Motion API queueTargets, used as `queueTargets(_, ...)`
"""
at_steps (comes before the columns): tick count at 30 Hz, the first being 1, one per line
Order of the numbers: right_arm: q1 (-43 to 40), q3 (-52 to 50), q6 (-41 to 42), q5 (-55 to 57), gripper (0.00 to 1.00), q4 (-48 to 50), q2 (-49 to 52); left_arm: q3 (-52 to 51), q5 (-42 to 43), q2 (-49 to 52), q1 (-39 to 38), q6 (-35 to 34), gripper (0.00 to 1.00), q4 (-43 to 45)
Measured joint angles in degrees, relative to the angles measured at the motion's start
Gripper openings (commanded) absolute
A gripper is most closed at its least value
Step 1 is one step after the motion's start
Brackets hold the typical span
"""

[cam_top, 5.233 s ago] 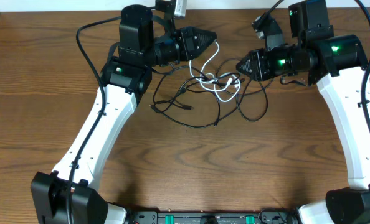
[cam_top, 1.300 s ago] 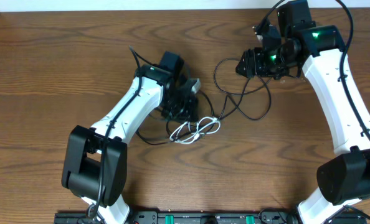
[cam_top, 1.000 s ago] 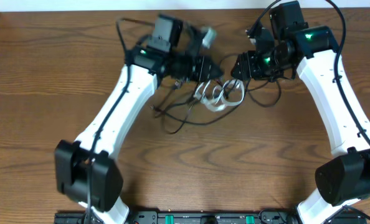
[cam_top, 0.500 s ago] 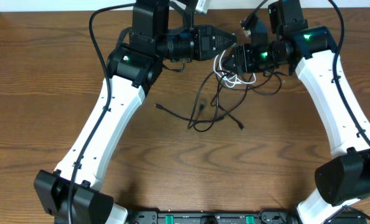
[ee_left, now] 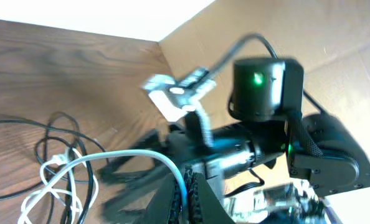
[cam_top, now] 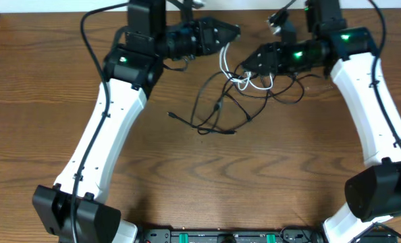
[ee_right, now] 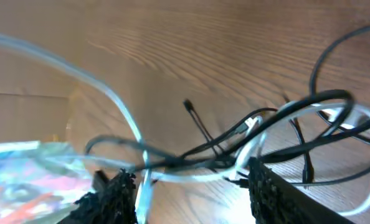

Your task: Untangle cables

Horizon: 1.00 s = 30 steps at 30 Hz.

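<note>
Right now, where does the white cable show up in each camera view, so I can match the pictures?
Overhead: white cable at upper centre, its loops lying just right of the middle.
Left wrist: white cable at lower left, arcing to the bottom centre.
Right wrist: white cable running from upper left to centre, loops at right.
Shared landmark: the black cables tangled through its loops.

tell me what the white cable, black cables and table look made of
white cable: flexible plastic-looking jacket, smooth; it bends in soft loops.
black cables: likely rubber or plastic sheath, matte, thin and limp.
table: wood or wood-look laminate, brown grain lines; can't tell which.
</note>
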Motion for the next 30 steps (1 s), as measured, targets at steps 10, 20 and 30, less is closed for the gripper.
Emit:
queueTargets(10, 1.27, 0.0, -0.28, -7.32, 0.6, 7.13, 0.0, 0.0, -0.5, 0.0, -0.59, -7.58, 0.08, 2.99)
queueTargets(20, 5.75, 0.0, 12.83, 1.31, 0.59, 18.56, 0.0, 0.0, 2.82, 0.0, -2.29, -18.97, 0.08, 14.25)
queueTargets(30, 5.22, 0.0, 21.18, 15.56, 0.57, 17.14, 0.0, 0.0, 7.98, 0.02, -1.33, -27.41, 0.08, 21.31)
